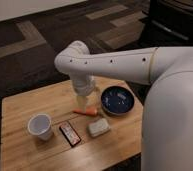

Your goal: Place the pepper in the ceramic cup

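The orange-red pepper (pixel 86 112) lies on the wooden table (pixel 20 107), just left of the blue bowl. The white ceramic cup (pixel 40 126) stands upright and empty near the table's front left. My gripper (pixel 87 94) points down from the white arm, high above and behind the pepper, well to the right of the cup. The wrist hides most of it.
A wide dark blue bowl (pixel 117 100) sits at the table's right. A red-and-black packet (pixel 70 133) and a pale rectangular block (pixel 98 127) lie in front of the pepper. The robot's white body (pixel 172 120) fills the right side. Dark patterned floor surrounds the table.
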Robot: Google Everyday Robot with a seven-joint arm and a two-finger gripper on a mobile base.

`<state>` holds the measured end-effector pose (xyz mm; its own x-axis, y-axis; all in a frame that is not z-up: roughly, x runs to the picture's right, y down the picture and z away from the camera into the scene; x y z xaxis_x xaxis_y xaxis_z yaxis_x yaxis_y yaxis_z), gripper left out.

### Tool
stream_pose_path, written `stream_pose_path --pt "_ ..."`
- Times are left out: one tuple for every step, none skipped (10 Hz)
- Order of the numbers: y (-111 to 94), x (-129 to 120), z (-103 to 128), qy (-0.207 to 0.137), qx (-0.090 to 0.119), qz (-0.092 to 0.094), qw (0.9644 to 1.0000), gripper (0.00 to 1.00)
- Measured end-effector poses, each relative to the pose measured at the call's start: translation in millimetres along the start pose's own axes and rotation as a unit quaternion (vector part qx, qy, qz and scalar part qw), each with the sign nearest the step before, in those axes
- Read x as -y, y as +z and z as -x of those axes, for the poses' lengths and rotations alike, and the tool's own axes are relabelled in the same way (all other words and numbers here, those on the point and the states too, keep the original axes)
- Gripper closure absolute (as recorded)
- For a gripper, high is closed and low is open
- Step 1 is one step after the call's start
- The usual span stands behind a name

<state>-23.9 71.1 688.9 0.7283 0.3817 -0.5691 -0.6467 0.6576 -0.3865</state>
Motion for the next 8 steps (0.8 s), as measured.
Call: stream_pose_path --pt "-0.1 0.0 0.0 0.0 0.0 0.0 1.0 0.35" --pt "-0.1 -0.1 0.1 0.0 0.0 0.0 1.0 0.35" --pt "0.1 0.0 -0.3 -0.001 -0.001 0.0 1.0 0.35" --pt "4.2 1.1 -0.7 -0.022 -0.011 -0.006 0.9997 0.35" --pt "8.1 0.5 1.5 -0.05 -0.02 -0.013 0.9984 0.35" --pt "12.5 5.7 0.0 -0.078 -0.029 -0.023 0.9963 0.35" --pt "15.9 10.8 0.1 -0.107 -0.035 -0.034 0.9931 0.35" --pt "18.8 12.5 4.7 -0.148 -0.033 -0.044 0.9875 0.35"
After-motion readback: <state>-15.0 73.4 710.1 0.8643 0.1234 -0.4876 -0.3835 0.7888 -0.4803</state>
